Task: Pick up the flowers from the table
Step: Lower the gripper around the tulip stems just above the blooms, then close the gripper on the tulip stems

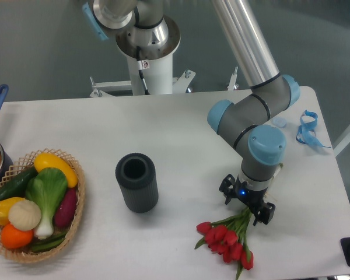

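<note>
flowers flat on table; end effector fingers apart, straddling stems, no grip.

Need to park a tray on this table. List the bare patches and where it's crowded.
Bare: the table between the dark cylinder and the gripper, and the back strip left of the arm. Crowded: wicker basket at the left edge, flowers front right, blue ribbon far right.

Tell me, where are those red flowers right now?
The flowers lie near the table's front edge, right of the dark cylinder, directly under the gripper.
</note>
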Available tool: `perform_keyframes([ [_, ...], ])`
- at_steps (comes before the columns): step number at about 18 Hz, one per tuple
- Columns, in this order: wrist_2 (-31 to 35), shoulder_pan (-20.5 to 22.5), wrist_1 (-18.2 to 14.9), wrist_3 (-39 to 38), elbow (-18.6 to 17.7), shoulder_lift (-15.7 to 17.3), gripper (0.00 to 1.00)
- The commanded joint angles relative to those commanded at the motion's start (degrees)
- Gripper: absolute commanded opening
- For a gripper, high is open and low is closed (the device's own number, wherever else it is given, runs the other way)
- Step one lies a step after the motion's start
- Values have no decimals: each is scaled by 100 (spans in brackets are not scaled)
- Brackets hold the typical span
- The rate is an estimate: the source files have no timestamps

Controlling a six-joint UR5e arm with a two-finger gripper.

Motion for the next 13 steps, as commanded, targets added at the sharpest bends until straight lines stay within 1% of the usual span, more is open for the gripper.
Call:
perform_keyframes([
  [1, 0, 0, 9, 0, 0, 0, 97],
  [2, 9, 0, 9, 0, 0, 0, 89],
  [5, 9, 0, 35, -9, 17, -35, 84],
  [7, 9, 0, 36, 0, 9, -35, 71],
  [11, 0, 0, 27, 0, 52, -35, 54],
  [13, 0, 0, 18, -9, 61, -26, 41],
])
